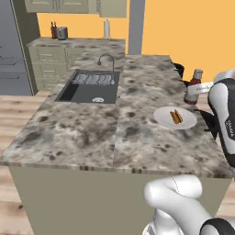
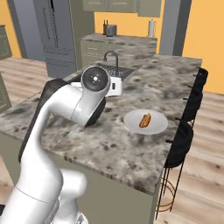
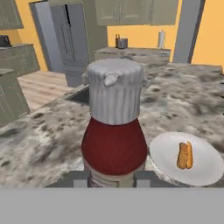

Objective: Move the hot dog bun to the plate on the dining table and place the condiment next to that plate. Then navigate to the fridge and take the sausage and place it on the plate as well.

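- Left base view: a round white plate lies on the speckled grey-brown stone desk near its right edge, with a golden-brown hot dog bun on it. Held up in the air above the desk is a red condiment bottle with a ribbed grey cap, and the white arm reaches in to it from the right.
- Right base view: the same plate with the bun sits toward the desk's right edge, beside a row of black stools. A dark sink with a curved tap is set into the desk's far left part; the arm's wrist hides the bottle.
- Hand view: the end effector is closed on the lower body of the condiment bottle, which is held upright between its dark fingertips. The plate lies just to the bottle's right, apart from it, the bun on its middle.
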{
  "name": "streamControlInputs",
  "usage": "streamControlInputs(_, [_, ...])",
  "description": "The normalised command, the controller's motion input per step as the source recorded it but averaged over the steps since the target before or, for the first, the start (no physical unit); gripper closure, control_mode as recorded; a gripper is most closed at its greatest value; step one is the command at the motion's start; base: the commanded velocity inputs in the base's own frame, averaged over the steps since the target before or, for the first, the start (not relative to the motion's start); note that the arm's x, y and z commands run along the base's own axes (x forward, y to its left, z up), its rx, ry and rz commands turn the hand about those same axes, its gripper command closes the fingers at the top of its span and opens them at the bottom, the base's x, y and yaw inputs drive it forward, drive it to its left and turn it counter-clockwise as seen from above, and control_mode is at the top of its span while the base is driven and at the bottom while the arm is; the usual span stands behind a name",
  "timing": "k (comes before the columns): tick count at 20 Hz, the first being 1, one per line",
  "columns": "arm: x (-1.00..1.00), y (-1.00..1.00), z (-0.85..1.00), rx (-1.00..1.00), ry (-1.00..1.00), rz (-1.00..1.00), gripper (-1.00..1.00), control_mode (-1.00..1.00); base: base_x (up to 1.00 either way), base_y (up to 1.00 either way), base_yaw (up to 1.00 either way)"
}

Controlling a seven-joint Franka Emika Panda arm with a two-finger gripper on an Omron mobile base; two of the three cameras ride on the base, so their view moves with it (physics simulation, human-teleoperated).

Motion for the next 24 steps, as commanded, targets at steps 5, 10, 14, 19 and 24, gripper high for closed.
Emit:
streamControlInputs(5, [0.01, -0.4, -0.95, -0.06, 0.0, 0.45, 1.0, -1.0, 0.0, 0.0, 0.0])
streamControlInputs(10, [0.0, -0.35, -0.81, -0.06, 0.0, 0.4, 1.0, -1.0, 0.0, 0.0, 0.0])
streamControlInputs(14, [0.0, -0.35, -0.72, -0.07, 0.0, 0.35, 1.0, -1.0, 0.0, 0.0, 0.0])
streamControlInputs(19, [0.02, -0.48, -0.69, -0.03, -0.01, 0.33, 1.0, -1.0, 0.0, 0.0, 0.0])
streamControlInputs(24, [0.11, -0.48, -0.63, -0.01, -0.09, 0.28, 1.0, -1.0, 0.0, 0.0, 0.0])
